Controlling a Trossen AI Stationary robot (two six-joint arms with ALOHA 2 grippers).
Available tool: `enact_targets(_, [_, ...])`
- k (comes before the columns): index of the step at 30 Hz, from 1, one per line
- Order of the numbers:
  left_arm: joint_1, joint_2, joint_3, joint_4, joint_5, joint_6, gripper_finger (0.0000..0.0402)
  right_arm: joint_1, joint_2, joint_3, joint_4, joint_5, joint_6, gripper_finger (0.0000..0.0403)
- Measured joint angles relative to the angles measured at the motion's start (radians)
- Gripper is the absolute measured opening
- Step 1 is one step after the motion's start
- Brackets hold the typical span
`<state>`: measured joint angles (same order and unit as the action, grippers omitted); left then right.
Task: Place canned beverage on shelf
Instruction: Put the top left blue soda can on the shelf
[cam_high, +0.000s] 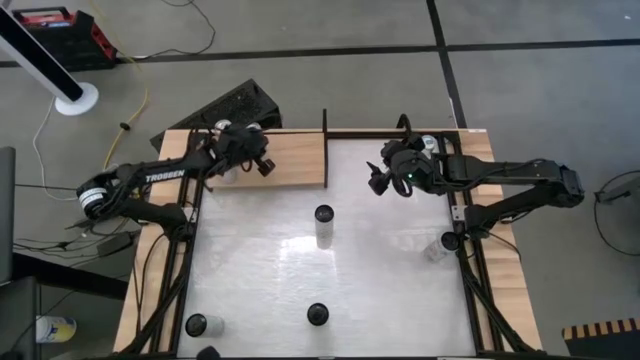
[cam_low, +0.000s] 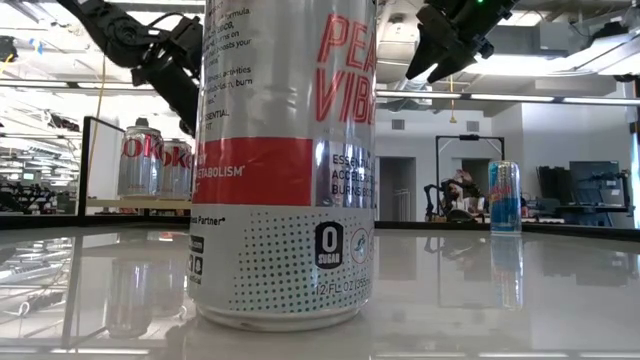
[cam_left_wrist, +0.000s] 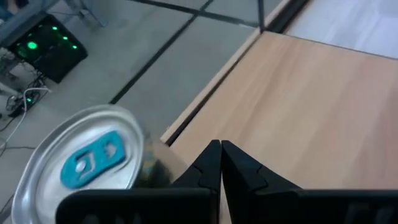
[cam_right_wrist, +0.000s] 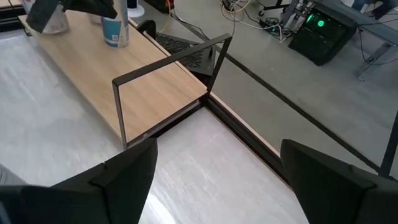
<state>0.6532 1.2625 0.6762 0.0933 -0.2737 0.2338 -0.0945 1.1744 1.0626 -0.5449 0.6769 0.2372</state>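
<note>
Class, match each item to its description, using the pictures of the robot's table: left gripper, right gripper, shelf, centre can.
Column one:
1. left gripper
2. right gripper
3. shelf
4. centre can

Column two:
A. open, over the white tabletop
B. standing upright mid-table
C. shut, over the shelf
D. light wood board

Pairs: 1-C, 2-A, 3-D, 4-B
</note>
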Motion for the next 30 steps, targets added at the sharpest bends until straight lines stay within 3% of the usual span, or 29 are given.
enact_targets(11, [-0.044, 0.000, 0.244, -0.534, 0.032, 0.119, 0.0000, 0.000, 0.000, 0.000, 0.000, 0.000, -0.002, 0.0363])
enact_targets(30, [0.072, 0.028, 0.264, -0.594, 0.061, 0.178, 0.0000, 0.000, 0.000, 0.000, 0.009, -0.008, -0.010, 0.0363])
